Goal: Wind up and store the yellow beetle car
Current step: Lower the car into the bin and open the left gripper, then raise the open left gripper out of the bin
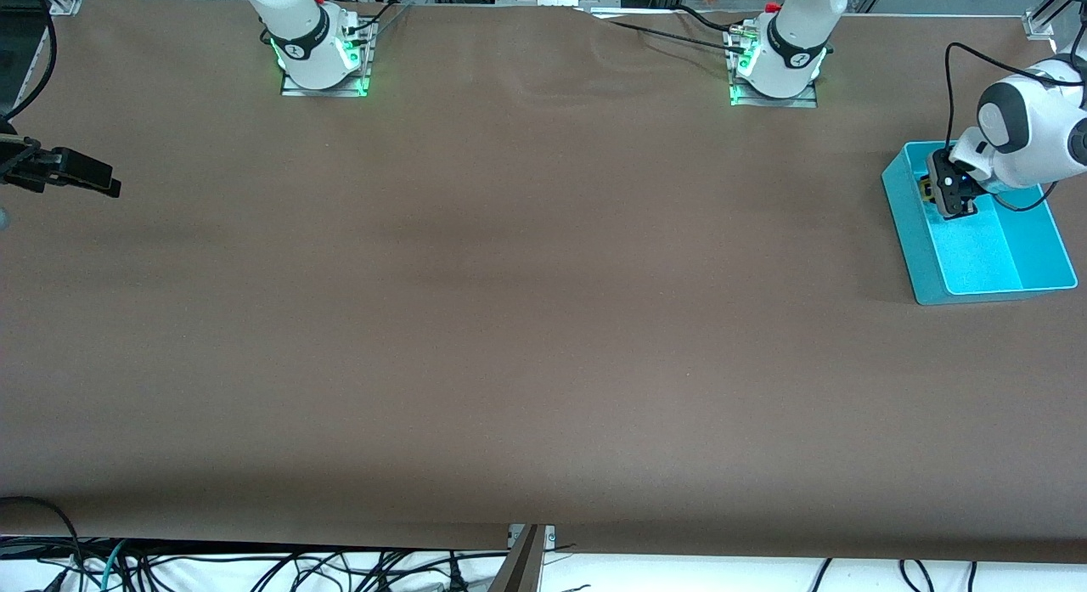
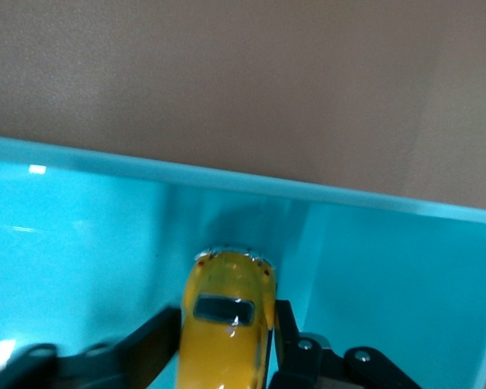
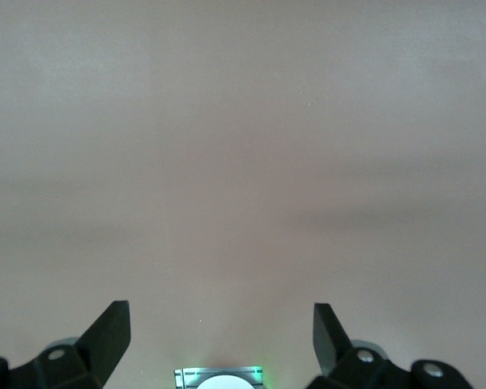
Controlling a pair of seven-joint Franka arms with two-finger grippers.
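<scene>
You are at the storing step: your left hand (image 2: 227, 356) grips the yellow beetle car (image 2: 227, 320) low inside the blue bin (image 1: 913, 252), so next release it, while your right hand (image 3: 223, 328) waits spread and empty over the bench (image 1: 509, 320).

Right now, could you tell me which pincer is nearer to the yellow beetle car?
Left. The left pincer grips the yellow beetle car inside the blue bin; the right pincer waits open over the table at the right arm's end.
</scene>
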